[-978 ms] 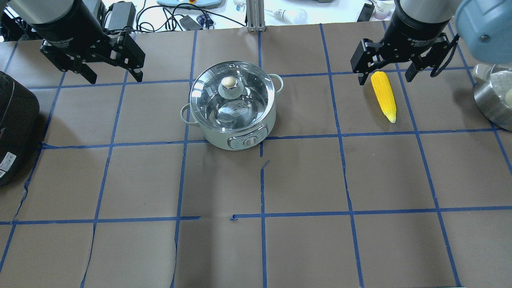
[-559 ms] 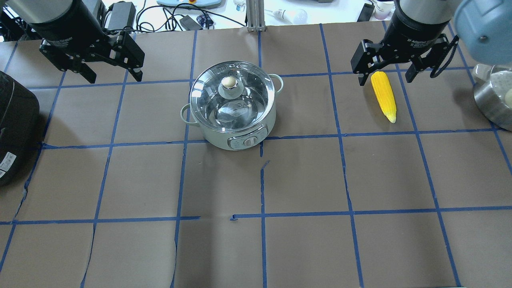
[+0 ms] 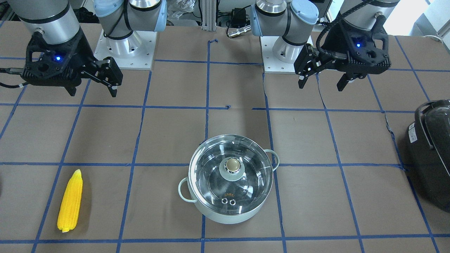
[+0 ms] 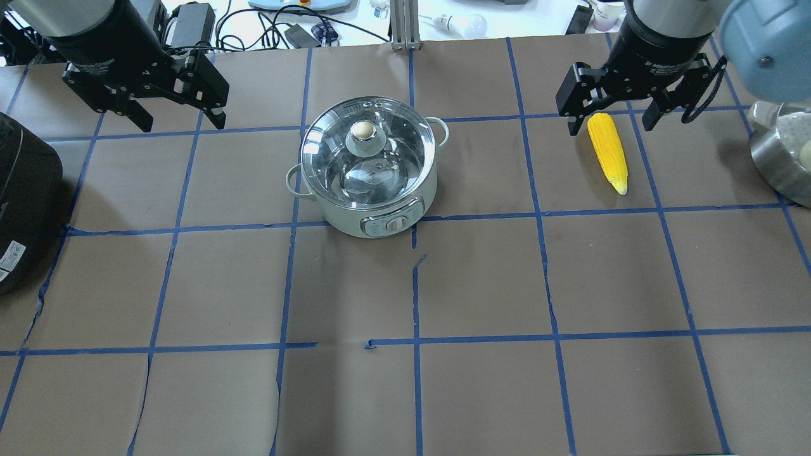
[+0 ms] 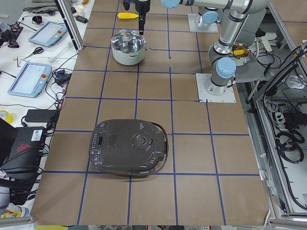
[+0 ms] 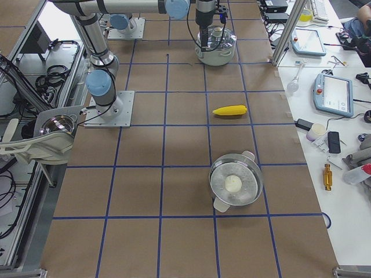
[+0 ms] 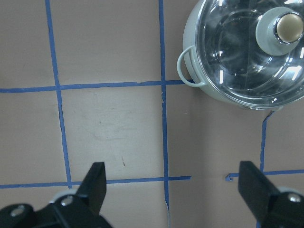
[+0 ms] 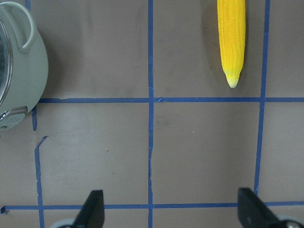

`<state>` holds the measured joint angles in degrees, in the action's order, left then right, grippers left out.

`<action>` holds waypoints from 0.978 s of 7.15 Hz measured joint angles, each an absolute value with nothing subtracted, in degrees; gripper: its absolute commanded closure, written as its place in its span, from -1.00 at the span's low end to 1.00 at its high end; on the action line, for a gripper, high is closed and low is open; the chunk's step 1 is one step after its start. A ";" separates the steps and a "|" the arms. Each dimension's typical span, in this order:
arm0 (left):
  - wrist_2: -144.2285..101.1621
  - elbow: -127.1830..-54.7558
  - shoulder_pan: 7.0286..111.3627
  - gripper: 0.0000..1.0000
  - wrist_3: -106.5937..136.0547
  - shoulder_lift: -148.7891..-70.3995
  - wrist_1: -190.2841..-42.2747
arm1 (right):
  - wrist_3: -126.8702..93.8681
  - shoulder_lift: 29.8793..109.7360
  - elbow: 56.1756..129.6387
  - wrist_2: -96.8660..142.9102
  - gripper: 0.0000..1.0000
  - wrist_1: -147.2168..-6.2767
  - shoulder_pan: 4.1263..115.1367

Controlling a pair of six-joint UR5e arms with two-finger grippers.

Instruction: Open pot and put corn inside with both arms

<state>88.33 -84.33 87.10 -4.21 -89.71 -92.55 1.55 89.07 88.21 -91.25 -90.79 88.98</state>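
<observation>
The pale mint-green pot [image 4: 367, 190] stands mid-table with its glass lid and beige knob [image 4: 362, 131] on; it also shows in the front view [image 3: 230, 211] and the left wrist view [image 7: 247, 52]. The yellow corn [image 4: 607, 152] lies on the table to the pot's right, also in the front view [image 3: 70, 201] and the right wrist view [image 8: 231, 38]. My left gripper [image 4: 182, 121] hangs open and empty above the table, left of the pot and apart from it. My right gripper [image 4: 611, 125] hangs open and empty high above the bare table, short of the corn, not touching it.
A large black appliance [image 4: 25, 196] sits at the table's left edge, also in the front view [image 3: 430, 151]. A steel pot [image 4: 782, 158] with a white item inside stands at the right edge. Brown paper with blue tape grid covers the table [image 4: 412, 380].
</observation>
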 measured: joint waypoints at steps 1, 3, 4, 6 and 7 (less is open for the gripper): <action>88.33 -84.36 87.10 -0.92 -4.22 -89.68 -92.55 | 1.67 89.08 88.15 -91.29 -1.00 -90.79 88.98; 88.26 -84.37 87.10 -0.93 -4.22 -89.71 -92.55 | 1.80 89.11 88.09 -91.31 -1.00 -90.79 89.02; 88.25 -84.33 87.10 -0.93 -4.09 -90.12 -92.20 | 1.83 89.12 88.07 -91.32 -1.00 -90.79 89.03; 86.18 -82.13 88.35 -0.93 -0.69 -93.77 -87.33 | 1.84 89.12 88.11 -91.30 -1.00 -90.79 89.06; 84.49 -80.00 90.35 -0.93 1.72 -97.27 -83.73 | 1.84 89.12 88.07 -91.28 -1.00 -90.79 89.08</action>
